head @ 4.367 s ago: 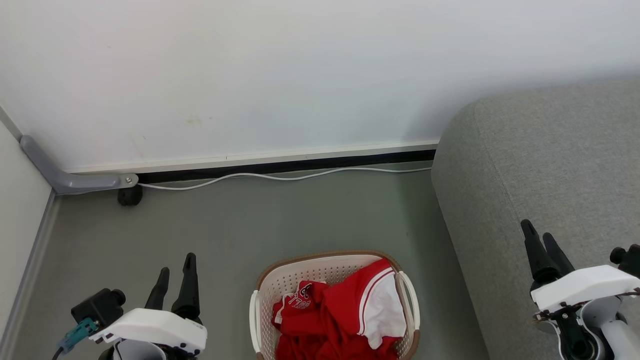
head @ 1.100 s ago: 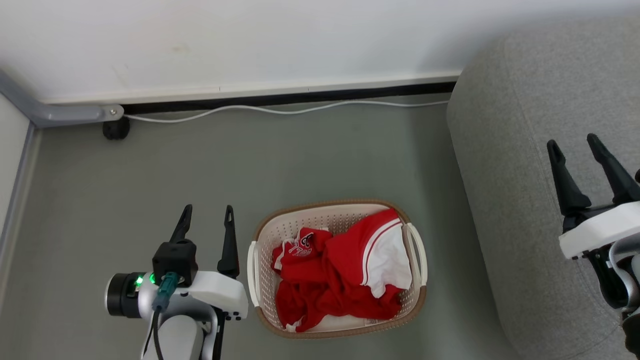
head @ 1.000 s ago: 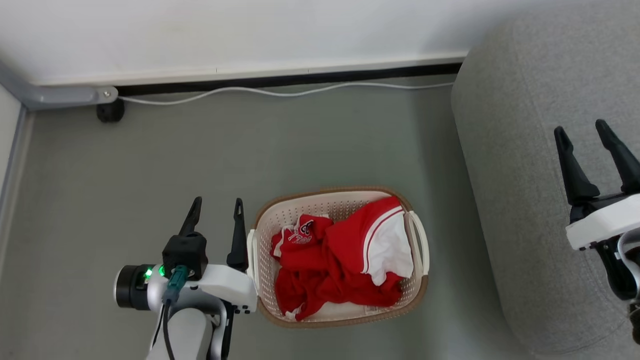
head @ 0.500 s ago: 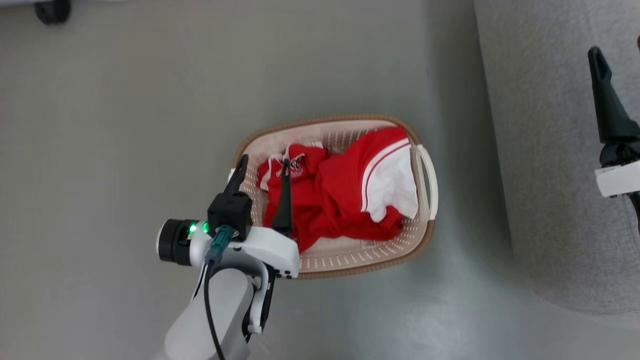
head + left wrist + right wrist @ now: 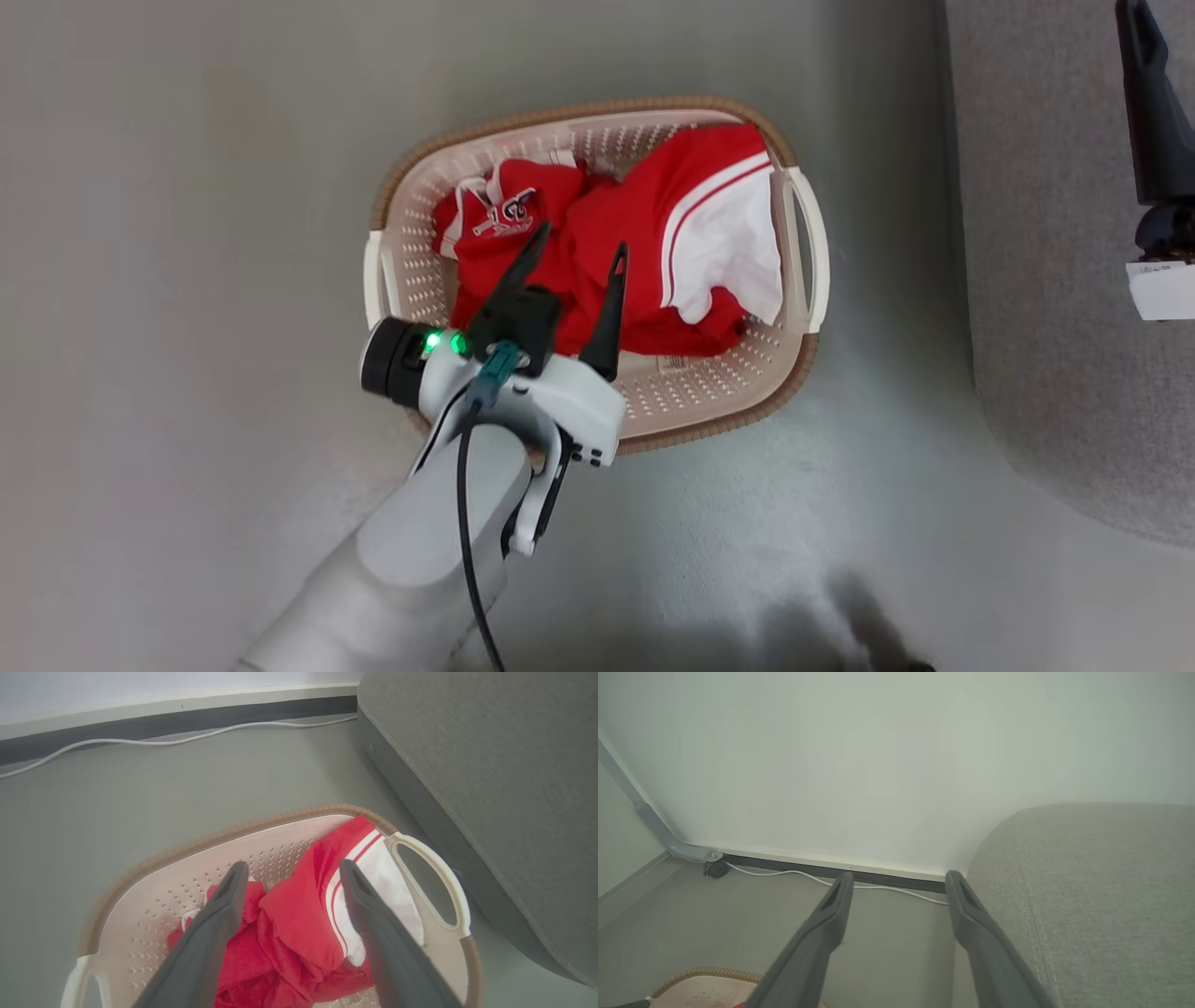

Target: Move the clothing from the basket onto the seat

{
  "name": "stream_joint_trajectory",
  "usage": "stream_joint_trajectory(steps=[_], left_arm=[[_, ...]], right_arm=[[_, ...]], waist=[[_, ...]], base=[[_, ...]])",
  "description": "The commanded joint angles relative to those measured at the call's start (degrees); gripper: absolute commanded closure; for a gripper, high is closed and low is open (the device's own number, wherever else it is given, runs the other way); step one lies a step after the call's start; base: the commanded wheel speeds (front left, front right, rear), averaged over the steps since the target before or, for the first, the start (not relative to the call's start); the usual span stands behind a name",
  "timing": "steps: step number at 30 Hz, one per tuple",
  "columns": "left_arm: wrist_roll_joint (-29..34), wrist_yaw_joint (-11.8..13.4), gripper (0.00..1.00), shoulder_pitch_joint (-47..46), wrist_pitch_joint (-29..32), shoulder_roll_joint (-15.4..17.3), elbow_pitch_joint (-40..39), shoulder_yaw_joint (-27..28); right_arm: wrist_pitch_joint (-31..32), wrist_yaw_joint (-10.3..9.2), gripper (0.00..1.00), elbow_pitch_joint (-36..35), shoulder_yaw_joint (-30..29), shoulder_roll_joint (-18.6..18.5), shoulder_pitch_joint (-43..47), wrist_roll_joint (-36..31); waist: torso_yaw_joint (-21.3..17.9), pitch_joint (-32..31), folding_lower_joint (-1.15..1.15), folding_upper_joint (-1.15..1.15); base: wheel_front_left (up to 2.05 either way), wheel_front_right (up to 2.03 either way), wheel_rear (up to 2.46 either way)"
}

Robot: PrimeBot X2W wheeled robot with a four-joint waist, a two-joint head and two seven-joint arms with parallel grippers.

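The cream basket (image 5: 747, 420) with a brown rim stands on the grey floor, left of the grey sofa (image 5: 1055, 280). Inside lies the crumpled red clothing (image 5: 635, 215) with its white panel (image 5: 728, 243) towards the sofa. My left gripper (image 5: 581, 241) hovers open over the red heap, fingers astride a fold and gripping nothing. In the left wrist view the left gripper (image 5: 293, 865) frames the clothing (image 5: 299, 919) inside the basket (image 5: 196, 842). My right gripper (image 5: 899, 877) is open and empty by the sofa (image 5: 1101, 882); one finger (image 5: 1153, 121) shows over the seat.
A white cable (image 5: 163, 742) runs along the dark baseboard at the wall. A grey metal bracket (image 5: 644, 812) and a black caster (image 5: 714, 869) sit in the far left corner. A paper label (image 5: 674, 362) lies on the basket floor. Grey floor surrounds the basket.
The head camera has tilted down, so the whole picture shifted. My left gripper went from beside the basket's left handle to over the red clothing, still open. The clothing lies as before.
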Motion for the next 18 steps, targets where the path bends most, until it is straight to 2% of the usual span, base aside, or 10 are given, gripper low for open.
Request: stream_joint_trajectory(steps=[1,11,18], left_arm=[[-1.2,0.4,0.0,-1.3,-0.6,0.4,-0.1,0.0],[-12.7,-0.8,0.0,-12.2,-0.6,0.4,12.4,-10.4],[-21.0,0.7,0.0,-17.0,-0.6,0.4,19.8,-14.8]], right_arm=[[-0.7,0.24,0.0,-1.8,0.7,-1.6,0.9,0.5],[-0.7,0.24,0.0,-4.2,3.2,-1.2,-2.3,0.5],[-0.7,0.24,0.0,-6.2,4.2,-0.9,-3.5,0.2]], waist=[[-0.9,1.8,0.0,0.0],[-4.6,6.0,0.0,0.0],[-6.6,8.3,0.0,0.0]], base=[[0.0,0.0,0.0],[0.0,0.0,0.0],[0.0,0.0,0.0]])
